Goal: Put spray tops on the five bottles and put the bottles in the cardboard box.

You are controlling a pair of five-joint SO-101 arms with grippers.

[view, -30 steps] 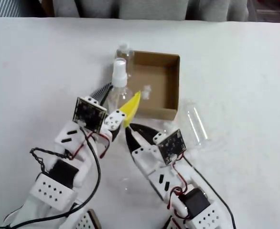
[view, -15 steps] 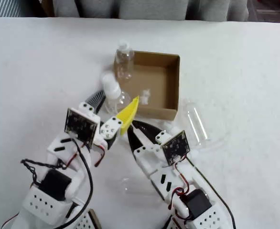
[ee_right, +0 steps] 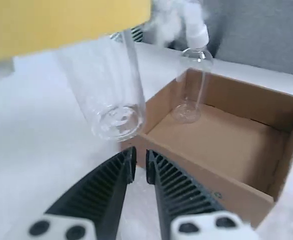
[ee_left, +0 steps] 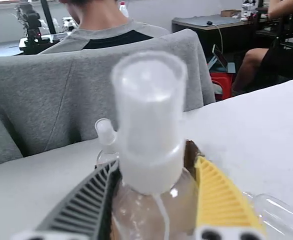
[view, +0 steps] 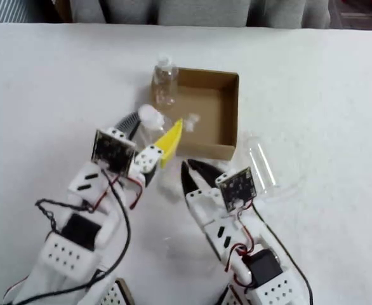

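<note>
My left gripper (view: 155,125) is shut on a clear bottle (view: 149,116) (ee_left: 149,210) with a white spray top (ee_left: 149,120), held between its grey and yellow fingers just left of the cardboard box (view: 227,114). The bottle hangs tilted above the table, and its round base (ee_right: 117,120) faces the right wrist camera. A second clear bottle (view: 165,79) (ee_right: 191,75) with a top stands upright in the box's far left corner. My right gripper (view: 187,168) (ee_right: 139,155) sits near the box's front wall, its black fingers open and holding nothing.
A clear bottle lies on the white table right of the box's front corner; it (ee_left: 279,212) also appears in the left wrist view. A grey-covered chair back (ee_left: 61,100) stands beyond the table's far edge.
The left arm has swung the bottle leftwards and tipped it, then brought it back towards the box. The right gripper has shifted slightly right and back.
</note>
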